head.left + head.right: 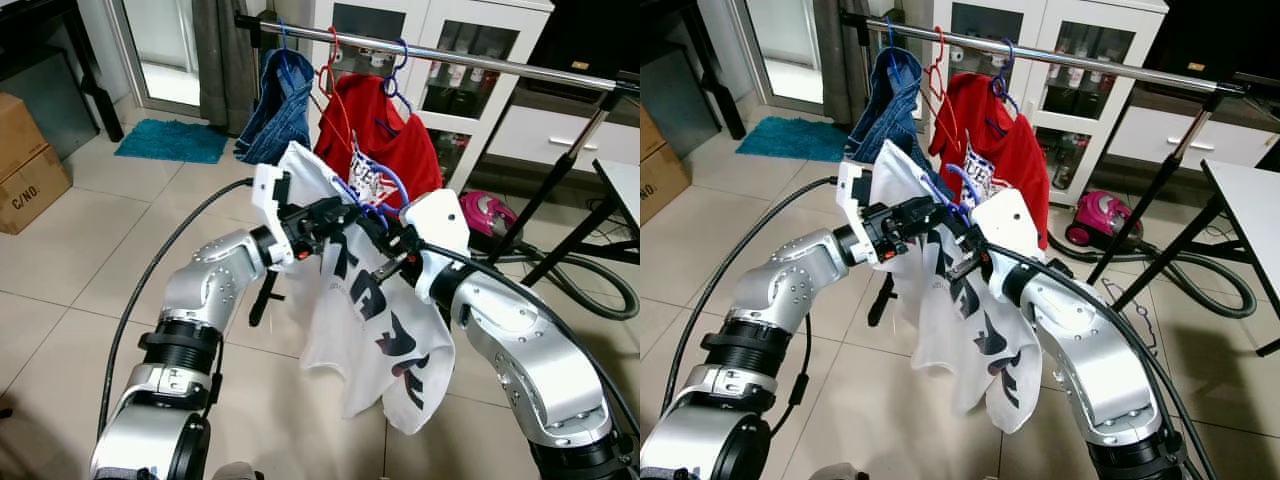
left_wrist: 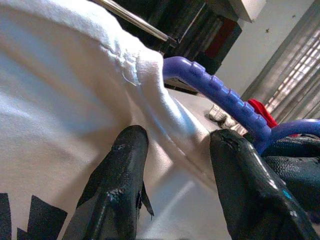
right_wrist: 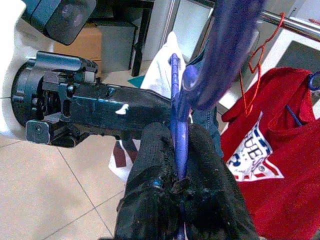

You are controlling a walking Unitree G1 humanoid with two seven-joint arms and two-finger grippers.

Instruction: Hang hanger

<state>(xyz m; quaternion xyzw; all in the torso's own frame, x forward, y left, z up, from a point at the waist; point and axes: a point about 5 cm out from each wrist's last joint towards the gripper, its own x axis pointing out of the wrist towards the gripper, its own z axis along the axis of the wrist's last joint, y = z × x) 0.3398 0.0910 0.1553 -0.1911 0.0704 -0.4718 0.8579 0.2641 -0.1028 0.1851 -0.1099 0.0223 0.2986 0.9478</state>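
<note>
A blue hanger (image 1: 372, 196) carrying a white T-shirt (image 1: 375, 335) is held below the clothes rail (image 1: 470, 58), in front of a red shirt (image 1: 395, 140). It is pinched by the closed right gripper (image 3: 181, 165), while the T-shirt's shoulder sits between the parted fingers of the left gripper (image 2: 175, 170)

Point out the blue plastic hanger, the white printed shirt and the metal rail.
blue plastic hanger (image 2: 225, 95), left wrist view, ribbed arm.
white printed shirt (image 1: 350, 340), left eye view, hanging front.
metal rail (image 1: 500, 66), left eye view, bare bar.
</note>
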